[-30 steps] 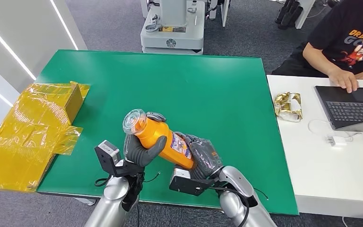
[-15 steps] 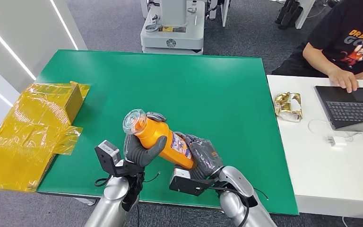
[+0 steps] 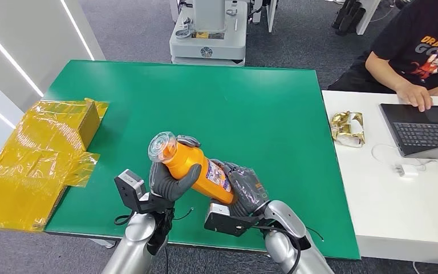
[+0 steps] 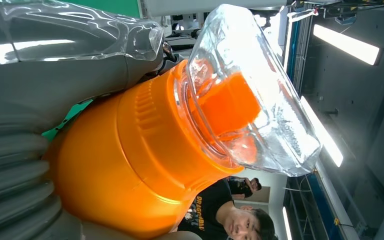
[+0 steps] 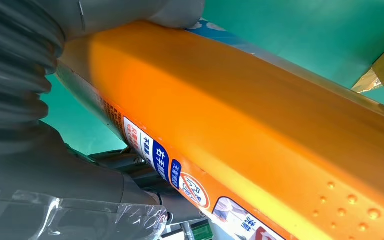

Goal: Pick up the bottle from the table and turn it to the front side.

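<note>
Orange bottle (image 3: 197,167) was held tilted above the green table (image 3: 251,108), lower centre of the head view. Left hand (image 3: 168,181) gripped its neck end, right hand (image 3: 244,191) its base. Risk: uneven regrip while rotating could let the smooth body slip.

Both silver arms rising from the bottom edge of the head view, meeting near lower centre. Left hand (image 3: 168,181) wrapped round the upper body of the bottle (image 3: 197,165), fingers (image 3: 188,140) curled over its shoulder. Right hand (image 3: 246,191) clasping its lower end, tilted inward.
</note>
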`<action>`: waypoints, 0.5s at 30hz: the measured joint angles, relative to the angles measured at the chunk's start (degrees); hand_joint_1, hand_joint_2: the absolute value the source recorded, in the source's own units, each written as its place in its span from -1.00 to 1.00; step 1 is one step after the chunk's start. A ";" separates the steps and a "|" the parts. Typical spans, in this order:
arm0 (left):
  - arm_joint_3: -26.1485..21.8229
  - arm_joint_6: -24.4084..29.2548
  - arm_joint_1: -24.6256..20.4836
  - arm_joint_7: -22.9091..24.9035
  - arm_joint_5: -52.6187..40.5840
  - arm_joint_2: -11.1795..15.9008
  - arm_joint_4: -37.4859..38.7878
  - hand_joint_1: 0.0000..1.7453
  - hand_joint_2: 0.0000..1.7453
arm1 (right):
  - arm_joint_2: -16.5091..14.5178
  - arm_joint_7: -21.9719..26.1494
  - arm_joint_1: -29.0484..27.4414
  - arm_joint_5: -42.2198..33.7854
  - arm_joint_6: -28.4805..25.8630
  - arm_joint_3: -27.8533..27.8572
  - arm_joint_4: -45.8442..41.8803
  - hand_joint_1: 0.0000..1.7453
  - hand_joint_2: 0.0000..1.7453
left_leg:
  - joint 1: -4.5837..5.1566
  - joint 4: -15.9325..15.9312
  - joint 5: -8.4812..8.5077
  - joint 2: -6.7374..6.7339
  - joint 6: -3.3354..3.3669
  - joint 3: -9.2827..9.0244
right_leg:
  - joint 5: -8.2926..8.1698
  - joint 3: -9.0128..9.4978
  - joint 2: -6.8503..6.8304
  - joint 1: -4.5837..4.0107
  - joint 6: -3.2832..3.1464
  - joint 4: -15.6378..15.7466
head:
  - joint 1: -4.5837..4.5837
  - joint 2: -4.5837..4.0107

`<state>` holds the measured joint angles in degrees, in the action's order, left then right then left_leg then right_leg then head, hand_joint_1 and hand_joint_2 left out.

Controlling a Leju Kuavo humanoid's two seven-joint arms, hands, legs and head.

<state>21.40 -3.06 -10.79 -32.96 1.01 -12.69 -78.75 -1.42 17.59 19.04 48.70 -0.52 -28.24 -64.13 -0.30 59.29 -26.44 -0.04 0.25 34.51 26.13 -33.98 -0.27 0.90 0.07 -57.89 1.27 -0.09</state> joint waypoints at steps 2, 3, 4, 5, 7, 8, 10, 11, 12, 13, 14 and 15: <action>0.00 0.00 0.00 0.00 0.00 0.01 0.00 0.22 1.00 | 0.00 0.00 0.00 0.00 0.00 0.00 0.00 1.00 1.00 | 0.00 0.00 0.00 0.00 0.00 0.00 | 0.00 0.00 0.00 0.00 0.00 0.00 | 0.00 0.00; 0.00 0.00 0.00 0.00 0.00 0.01 0.00 0.22 1.00 | 0.00 0.00 0.00 0.00 0.00 0.00 0.00 1.00 1.00 | 0.00 0.00 0.00 0.00 0.00 0.00 | 0.00 0.00 0.00 0.00 0.00 0.00 | 0.00 0.00; 0.00 0.00 0.00 0.00 0.00 0.01 0.00 0.22 1.00 | 0.00 0.00 0.00 0.00 0.00 0.00 0.00 1.00 1.00 | 0.00 0.00 0.00 0.00 0.00 0.00 | 0.00 0.00 0.00 0.00 0.00 0.00 | 0.00 0.00; 0.00 0.00 0.00 0.00 0.00 0.01 0.00 0.22 1.00 | 0.00 0.00 0.00 0.00 0.00 0.00 0.00 1.00 1.00 | 0.00 0.00 0.00 0.00 0.00 0.00 | 0.00 0.00 0.00 0.00 0.00 0.00 | 0.00 0.00; 0.00 0.00 0.00 0.00 0.00 0.01 0.00 0.22 1.00 | 0.00 0.00 0.00 0.00 0.00 0.00 0.00 1.00 1.00 | 0.00 0.00 0.00 0.00 0.00 0.00 | 0.00 0.00 0.00 0.00 0.00 0.00 | 0.00 0.00; 0.00 0.00 0.00 0.00 0.00 0.01 0.00 0.22 1.00 | 0.00 0.00 0.00 0.00 0.00 0.00 0.00 1.00 1.00 | 0.00 0.00 0.00 0.00 0.00 0.00 | 0.00 0.00 0.00 0.00 0.00 0.00 | 0.00 0.00; 0.00 0.00 0.00 0.00 0.00 0.00 0.00 0.22 1.00 | 0.00 0.00 0.00 0.00 0.00 0.00 0.00 1.00 1.00 | 0.00 0.00 0.00 0.00 0.00 0.00 | 0.00 0.00 0.00 0.00 0.00 0.00 | 0.00 0.00; 0.00 0.00 0.00 0.00 0.00 -0.01 0.00 0.22 1.00 | 0.00 0.00 0.00 0.00 0.00 0.00 0.00 1.00 1.00 | 0.00 0.00 0.00 0.00 0.00 0.00 | 0.00 0.00 0.00 0.00 0.00 0.00 | 0.00 0.00; 0.00 0.00 0.00 0.00 0.00 -0.01 0.00 0.22 1.00 | 0.00 0.00 0.00 0.00 0.00 0.00 0.00 1.00 1.00 | 0.00 0.00 0.00 0.00 0.00 0.00 | 0.00 0.00 0.00 0.00 0.00 0.00 | 0.00 0.00; 0.00 0.00 0.00 0.00 0.00 -0.01 0.00 0.22 1.00 | 0.00 0.00 0.00 0.00 0.00 0.00 0.00 1.00 1.00 | 0.00 0.00 0.00 0.00 0.00 0.00 | 0.00 0.00 0.00 0.00 0.00 0.00 | 0.00 0.00; 0.00 0.00 0.00 0.00 0.00 -0.01 0.00 0.22 1.00 | 0.00 0.00 0.00 0.00 0.00 0.00 0.01 1.00 1.00 | 0.00 0.00 0.00 0.00 0.00 0.00 | 0.00 0.00 0.00 0.00 0.00 0.00 | 0.00 0.00; 0.00 0.00 0.00 0.00 0.00 -0.01 0.00 0.22 1.00 | 0.00 0.00 0.00 0.00 0.00 0.00 0.01 1.00 1.00 | 0.00 0.00 0.00 0.00 0.00 0.00 | 0.00 0.00 0.00 0.00 0.00 0.00 | 0.00 0.00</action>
<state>21.40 -3.06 -10.79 -32.96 1.01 -12.70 -78.75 -1.42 17.59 19.04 48.70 -0.52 -28.24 -64.12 -0.30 59.29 -26.44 -0.04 0.25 34.51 26.13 -33.98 -0.27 0.90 0.07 -57.89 1.27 -0.09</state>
